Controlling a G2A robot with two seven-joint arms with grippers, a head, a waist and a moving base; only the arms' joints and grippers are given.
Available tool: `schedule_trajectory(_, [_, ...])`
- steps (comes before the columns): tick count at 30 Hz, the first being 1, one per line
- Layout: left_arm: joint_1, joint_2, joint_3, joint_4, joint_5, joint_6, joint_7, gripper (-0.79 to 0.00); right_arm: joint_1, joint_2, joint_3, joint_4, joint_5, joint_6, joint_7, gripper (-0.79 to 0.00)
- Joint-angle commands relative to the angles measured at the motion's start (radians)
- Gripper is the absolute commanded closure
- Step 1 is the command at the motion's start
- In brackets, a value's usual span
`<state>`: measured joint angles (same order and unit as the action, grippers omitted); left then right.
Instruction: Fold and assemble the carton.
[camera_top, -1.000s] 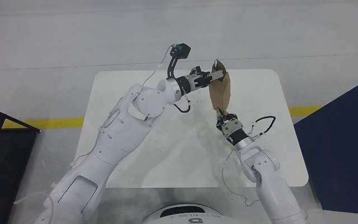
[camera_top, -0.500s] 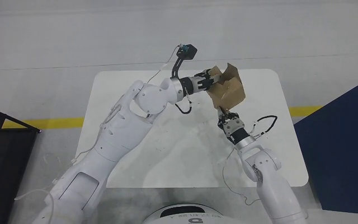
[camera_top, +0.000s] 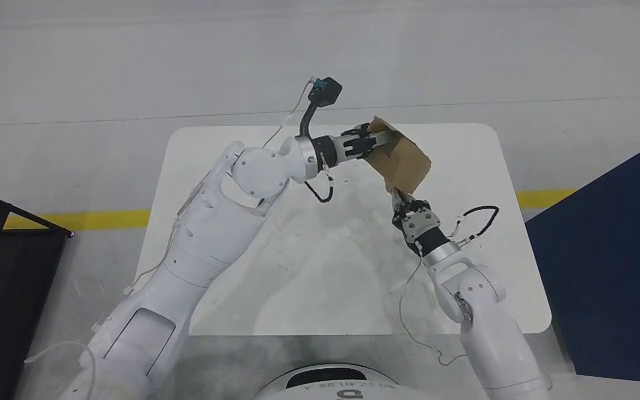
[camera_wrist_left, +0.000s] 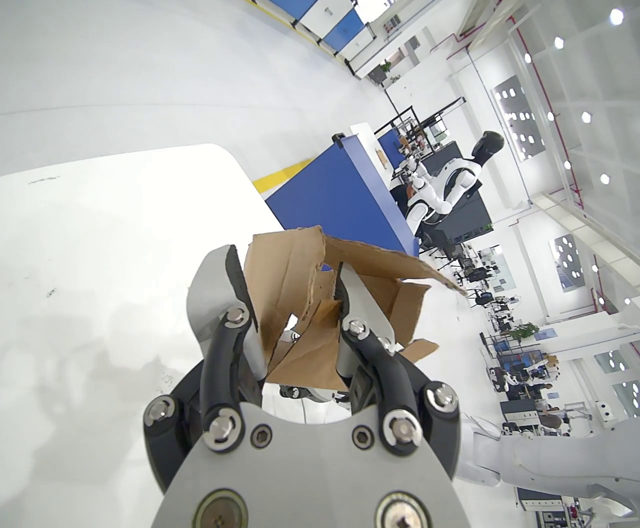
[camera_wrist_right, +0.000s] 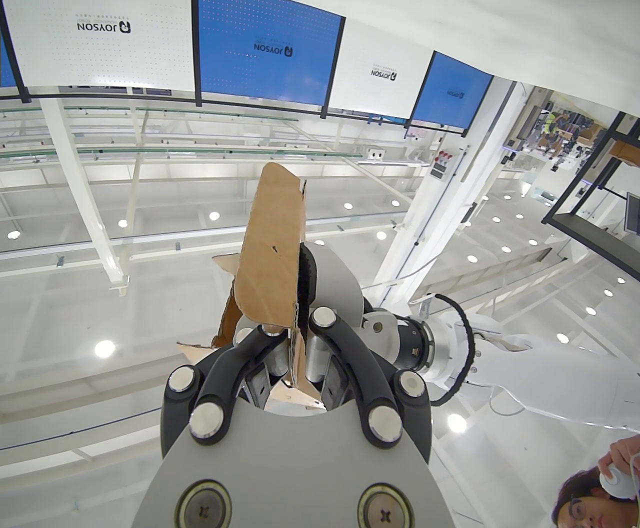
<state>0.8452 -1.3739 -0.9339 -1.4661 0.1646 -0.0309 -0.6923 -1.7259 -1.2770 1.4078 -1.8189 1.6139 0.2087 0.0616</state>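
A brown cardboard carton (camera_top: 402, 161), partly unfolded with loose flaps, hangs in the air over the far right part of the white table (camera_top: 260, 260). My left gripper (camera_top: 366, 143) is at its far left side, part open around a wall of the carton (camera_wrist_left: 380, 265) that sits between its fingers (camera_wrist_left: 236, 280). From below, my right gripper (camera_top: 408, 204) points upward and is shut on the carton's lower edge. In the right wrist view a narrow flap of the carton (camera_wrist_right: 272, 240) rises from my right gripper (camera_wrist_right: 295, 305), hiding one finger.
A blue partition (camera_top: 600, 260) stands just past the table's right edge. A black frame (camera_top: 20, 250) sits on the floor at the far left. A yellow floor line (camera_top: 100, 218) runs under the table. The table's near and left areas are bare.
The carton has swung from a narrow upright shape to a wider, flatter one tilted right. The left gripper twisted and drew slightly left; the right gripper stayed beneath it.
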Motion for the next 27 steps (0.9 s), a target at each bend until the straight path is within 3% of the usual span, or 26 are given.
schedule_trajectory(1, [0.002,0.0,-0.001,0.0,0.003,0.003,0.005,-0.385,-0.002,0.0,0.003,-0.002,0.007,0.004,0.003,0.0])
schedule_trajectory(11, [0.009,-0.001,-0.012,0.008,-0.007,0.014,0.021,-0.289,-0.006,-0.001,0.018,-0.005,0.038,0.019,0.007,0.0])
schedule_trajectory(20, [0.006,-0.008,-0.044,0.062,-0.204,0.013,-0.046,-0.351,-0.009,-0.002,0.036,-0.005,0.087,0.041,0.01,0.0])
schedule_trajectory(27, [-0.01,-0.011,-0.048,0.099,-0.242,0.002,-0.056,-0.369,-0.011,-0.002,0.047,-0.006,0.118,0.067,0.014,0.0])
